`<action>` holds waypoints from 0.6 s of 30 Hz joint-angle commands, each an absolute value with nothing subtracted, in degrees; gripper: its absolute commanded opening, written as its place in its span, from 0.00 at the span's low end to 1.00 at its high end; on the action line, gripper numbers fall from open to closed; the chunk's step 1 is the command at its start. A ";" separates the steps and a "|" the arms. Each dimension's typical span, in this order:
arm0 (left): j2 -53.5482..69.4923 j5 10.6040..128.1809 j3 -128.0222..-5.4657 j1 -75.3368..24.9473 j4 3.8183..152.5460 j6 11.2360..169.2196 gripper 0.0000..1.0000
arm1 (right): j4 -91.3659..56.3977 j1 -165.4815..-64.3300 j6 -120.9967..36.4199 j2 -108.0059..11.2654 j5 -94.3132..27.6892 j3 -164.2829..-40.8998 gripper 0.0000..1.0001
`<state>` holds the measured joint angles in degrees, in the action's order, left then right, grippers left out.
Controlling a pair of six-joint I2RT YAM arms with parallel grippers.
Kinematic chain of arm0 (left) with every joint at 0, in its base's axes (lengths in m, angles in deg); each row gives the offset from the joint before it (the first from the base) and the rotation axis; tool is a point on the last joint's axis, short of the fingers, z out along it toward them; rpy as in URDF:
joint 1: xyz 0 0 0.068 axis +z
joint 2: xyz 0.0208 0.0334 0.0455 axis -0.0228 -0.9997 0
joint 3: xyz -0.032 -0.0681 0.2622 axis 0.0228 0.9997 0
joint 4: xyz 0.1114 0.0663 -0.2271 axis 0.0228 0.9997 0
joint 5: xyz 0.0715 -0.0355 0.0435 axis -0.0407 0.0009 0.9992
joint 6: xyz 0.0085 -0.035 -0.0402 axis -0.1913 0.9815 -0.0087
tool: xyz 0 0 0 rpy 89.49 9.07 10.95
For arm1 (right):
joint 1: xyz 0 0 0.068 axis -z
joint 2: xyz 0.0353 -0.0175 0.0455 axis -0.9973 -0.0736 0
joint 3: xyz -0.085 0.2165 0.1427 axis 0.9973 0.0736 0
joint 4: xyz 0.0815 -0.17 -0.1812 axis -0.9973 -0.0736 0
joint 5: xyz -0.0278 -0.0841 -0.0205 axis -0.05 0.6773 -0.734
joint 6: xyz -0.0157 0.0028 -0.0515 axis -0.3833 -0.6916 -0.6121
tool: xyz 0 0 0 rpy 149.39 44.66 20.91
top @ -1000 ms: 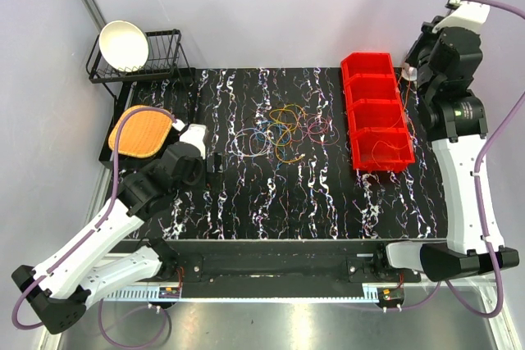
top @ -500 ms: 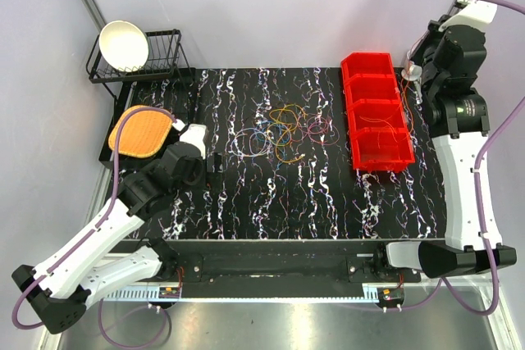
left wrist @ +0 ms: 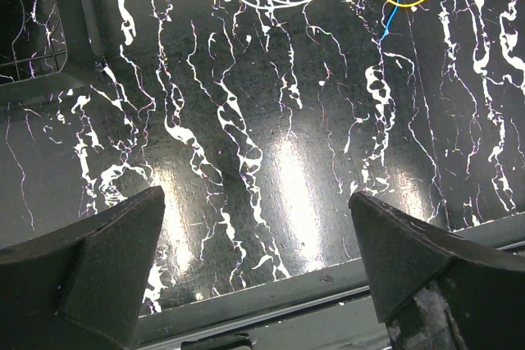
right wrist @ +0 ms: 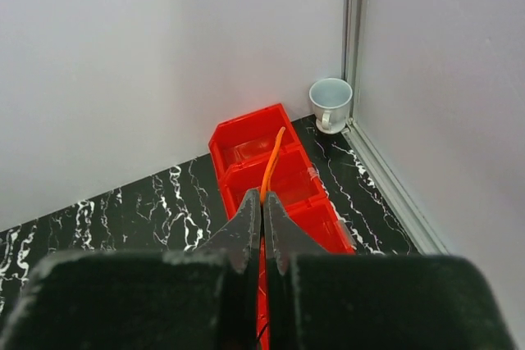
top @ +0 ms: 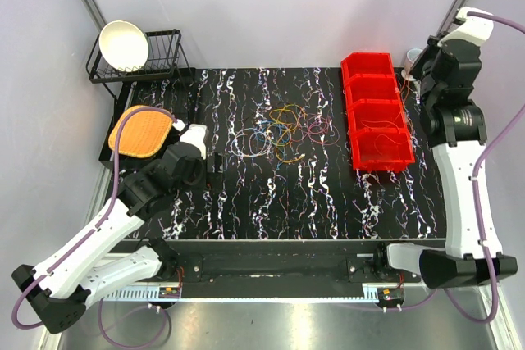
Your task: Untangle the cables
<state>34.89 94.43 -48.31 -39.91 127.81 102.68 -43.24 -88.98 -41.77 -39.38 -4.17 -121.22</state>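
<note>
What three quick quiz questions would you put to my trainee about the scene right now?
1. True or false: the left pincer is shut on a blue cable.
2. What does the right pincer grip? A) an orange cable B) a white cup C) nothing
3. Fill in: the red bin row has ___ compartments.

Key: 1 false, it is open over bare tabletop; 2 A; 3 four.
</note>
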 commanded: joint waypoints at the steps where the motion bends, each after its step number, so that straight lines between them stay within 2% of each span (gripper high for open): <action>1: 34.51 95.58 -48.10 -40.18 125.99 102.99 0.99 | -40.18 -88.50 -40.31 -33.92 -5.36 -121.35 0.00; 9: 34.60 95.58 -48.10 -40.35 126.08 102.82 0.99 | -40.18 -88.59 -40.84 -31.45 -7.21 -123.99 0.00; 18: 34.51 95.58 -48.10 -40.27 125.99 102.91 0.99 | -39.74 -88.50 -41.55 -31.19 -6.42 -120.91 0.00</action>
